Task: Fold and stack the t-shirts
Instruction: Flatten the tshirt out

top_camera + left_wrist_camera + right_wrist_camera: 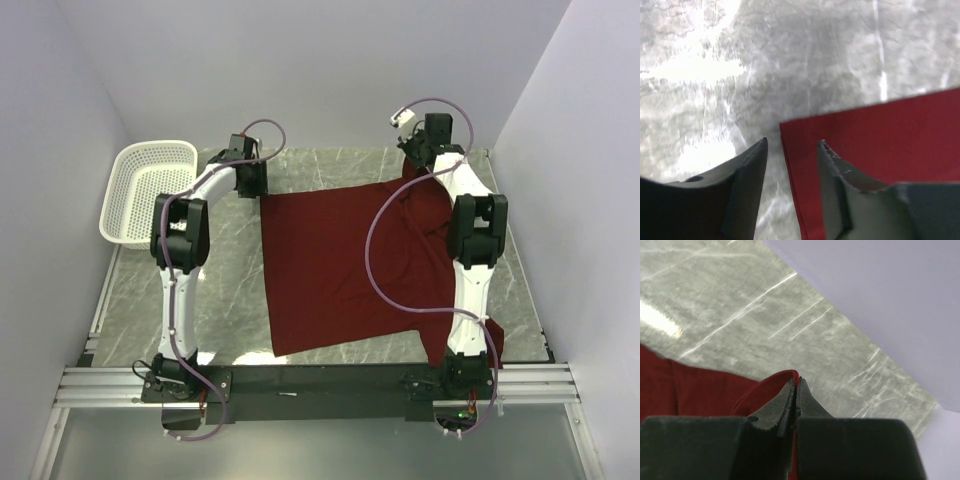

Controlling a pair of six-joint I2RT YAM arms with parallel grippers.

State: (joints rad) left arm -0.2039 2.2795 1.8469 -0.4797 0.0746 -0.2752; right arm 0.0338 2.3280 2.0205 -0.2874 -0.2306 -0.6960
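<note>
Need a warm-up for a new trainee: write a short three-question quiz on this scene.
1. True or false: the right hand is shut on the t-shirt.
2. Where is the basket? A) far left, off the t-shirt; B) on the t-shirt; C) in the right hand.
3. Fill in: the left hand, open, straddles the t-shirt's far-left ____.
Key: 1 true; 2 A; 3 corner.
</note>
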